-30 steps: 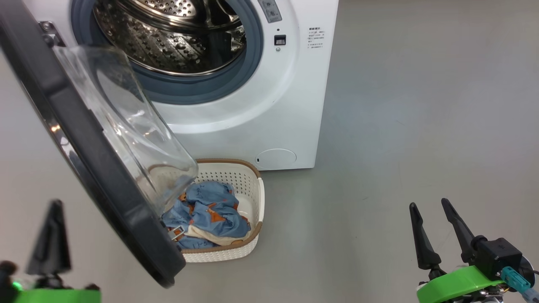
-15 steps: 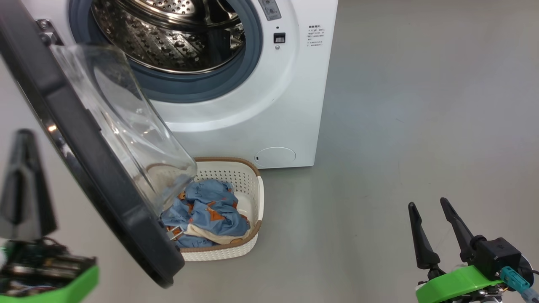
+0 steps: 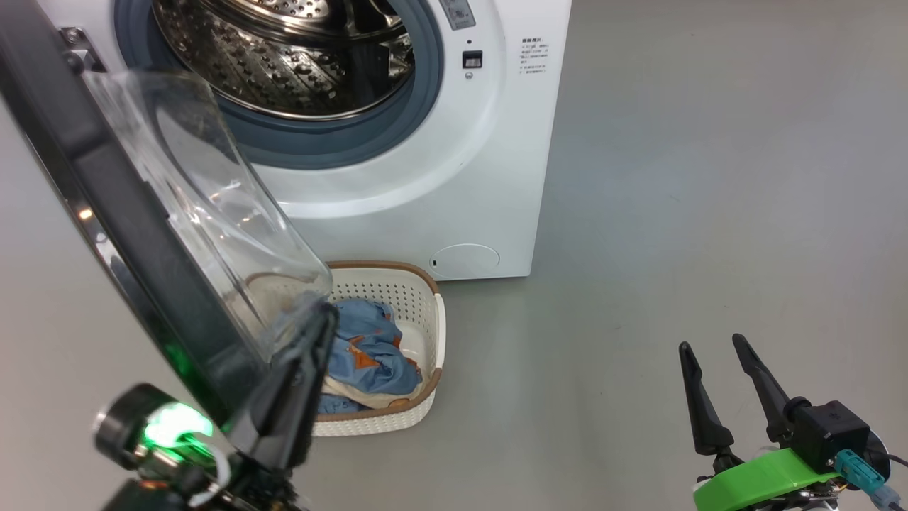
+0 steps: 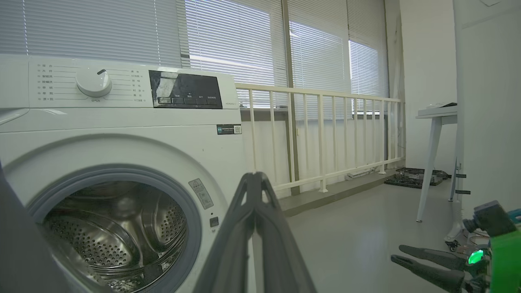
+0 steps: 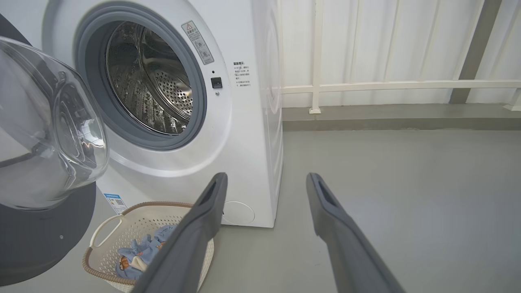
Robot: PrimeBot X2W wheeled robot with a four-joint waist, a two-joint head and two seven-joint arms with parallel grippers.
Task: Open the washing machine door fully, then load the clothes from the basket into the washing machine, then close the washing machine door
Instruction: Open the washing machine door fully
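Observation:
The washing machine stands at the top with its steel drum exposed. The washing machine door hangs open on the left, its glass bowl bulging over the basket. The cream basket sits on the floor before the machine and holds the light-blue and orange clothes. My left gripper is shut and empty; it crosses in front of the door's lower edge, its tip over the basket's left side. My right gripper stands open and empty at the lower right, well apart from the basket.
Bare grey floor spreads to the right of the machine. In the left wrist view a white railing runs behind the machine and a white table leg stands at the far right.
My left gripper has swung from the far left edge rightward, across the front of the door's lower rim. The right gripper has hardly moved. Door, basket and clothes stay put.

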